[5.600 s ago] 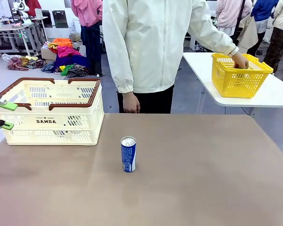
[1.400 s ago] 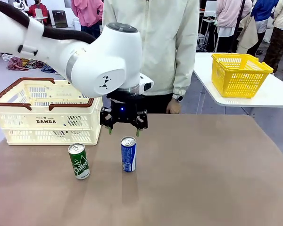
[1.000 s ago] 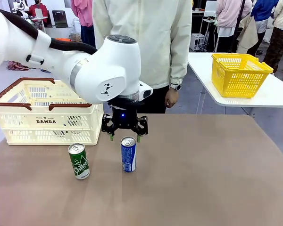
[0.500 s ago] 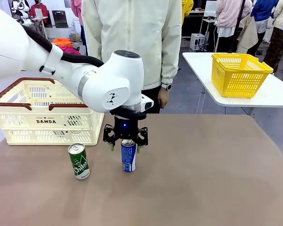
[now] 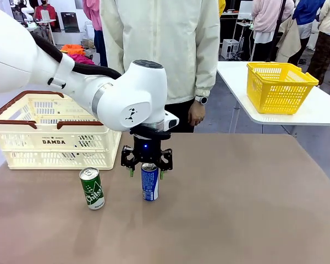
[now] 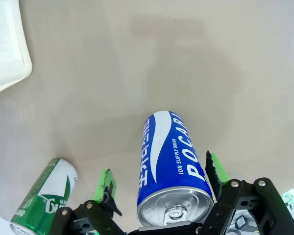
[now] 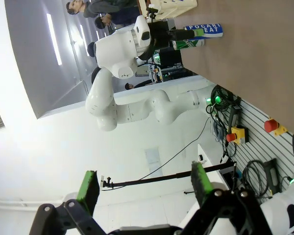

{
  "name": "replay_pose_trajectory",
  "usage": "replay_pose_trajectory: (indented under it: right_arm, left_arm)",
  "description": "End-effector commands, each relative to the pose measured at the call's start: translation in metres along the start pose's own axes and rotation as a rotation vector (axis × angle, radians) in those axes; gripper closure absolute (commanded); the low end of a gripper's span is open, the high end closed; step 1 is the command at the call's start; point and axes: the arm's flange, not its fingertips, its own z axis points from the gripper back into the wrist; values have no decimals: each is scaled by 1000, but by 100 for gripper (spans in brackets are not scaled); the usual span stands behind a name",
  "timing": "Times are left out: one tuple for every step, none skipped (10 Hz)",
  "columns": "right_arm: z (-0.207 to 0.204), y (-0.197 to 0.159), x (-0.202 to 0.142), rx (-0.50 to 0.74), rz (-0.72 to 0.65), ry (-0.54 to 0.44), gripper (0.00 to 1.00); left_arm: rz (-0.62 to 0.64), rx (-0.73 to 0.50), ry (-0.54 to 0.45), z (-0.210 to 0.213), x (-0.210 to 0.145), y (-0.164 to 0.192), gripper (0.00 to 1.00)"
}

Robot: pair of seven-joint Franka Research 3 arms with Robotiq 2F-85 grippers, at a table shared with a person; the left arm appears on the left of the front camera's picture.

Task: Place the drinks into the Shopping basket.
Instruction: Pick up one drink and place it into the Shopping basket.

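left tool (image 5: 146,175) apart astride blue can (image 5: 149,186), green can (image 5: 92,189) near, wide table (image 5: 236,209) rightward, right tool (image 7: 144,171) apart

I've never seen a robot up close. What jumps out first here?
The big white arm reaching over mid-table, its left gripper open around the top of an upright blue can. A green can stands just left of it, in front of the cream Shopping basket, and a person stands across the table.
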Motion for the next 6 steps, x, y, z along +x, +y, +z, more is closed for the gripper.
replay_pose_trajectory:
  right_arm:
    - [2,6,-2,-16,-19,8,0]
    - [2,6,-2,-16,-19,8,0]
    - [2,6,-2,-16,-19,8,0]
    - [2,6,-2,-16,-19,8,0]
    - [2,6,-2,-16,-19,8,0]
    - [2,6,-2,-16,-19,8,0]
  left_arm:
    - [-22,-31,30,-2,4,0,100]
    - [-25,-39,32,-2,4,0,100]
    - [-36,-45,18,-4,4,-1,100]
    - [-53,-41,-3,-6,3,-4,100]
    - [-70,-32,-12,-7,1,-7,100]
    - [-78,-28,-15,-8,1,-9,100]
